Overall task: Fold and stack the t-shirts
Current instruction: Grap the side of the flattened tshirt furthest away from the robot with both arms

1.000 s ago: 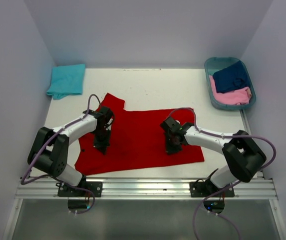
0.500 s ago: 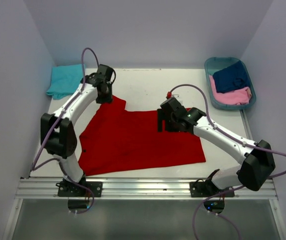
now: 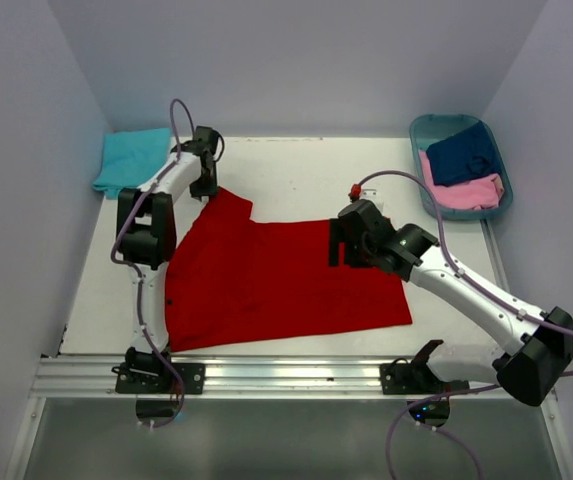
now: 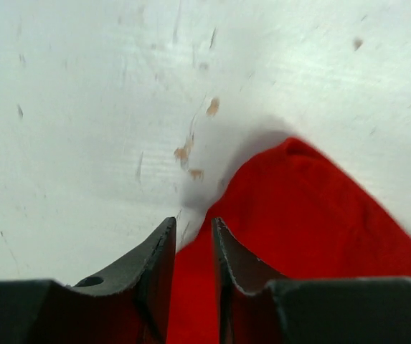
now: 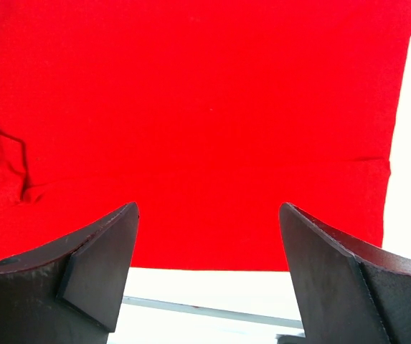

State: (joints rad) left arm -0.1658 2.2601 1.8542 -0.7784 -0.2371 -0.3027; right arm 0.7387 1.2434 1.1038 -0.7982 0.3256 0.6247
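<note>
A large red t-shirt (image 3: 276, 275) lies spread flat across the middle of the table. My left gripper (image 3: 206, 188) is at its far left corner. In the left wrist view the left gripper (image 4: 192, 222) is open by a narrow gap, with the edge of the red t-shirt (image 4: 320, 208) running under it. My right gripper (image 3: 338, 245) hovers over the shirt's far right part. In the right wrist view the right gripper (image 5: 208, 208) is wide open and empty, with the red t-shirt (image 5: 205, 107) below. A folded turquoise t-shirt (image 3: 134, 160) lies at the far left.
A teal oval basket (image 3: 416, 160) at the far right holds a navy t-shirt (image 3: 464, 152) and a pink t-shirt (image 3: 463, 192). Walls close the table on three sides. A metal rail (image 3: 286, 378) runs along the near edge.
Both grippers were shut low on the shirt's middle; both have opened. The left arm has stretched out to the shirt's far left corner. The right gripper has risen well above the shirt.
</note>
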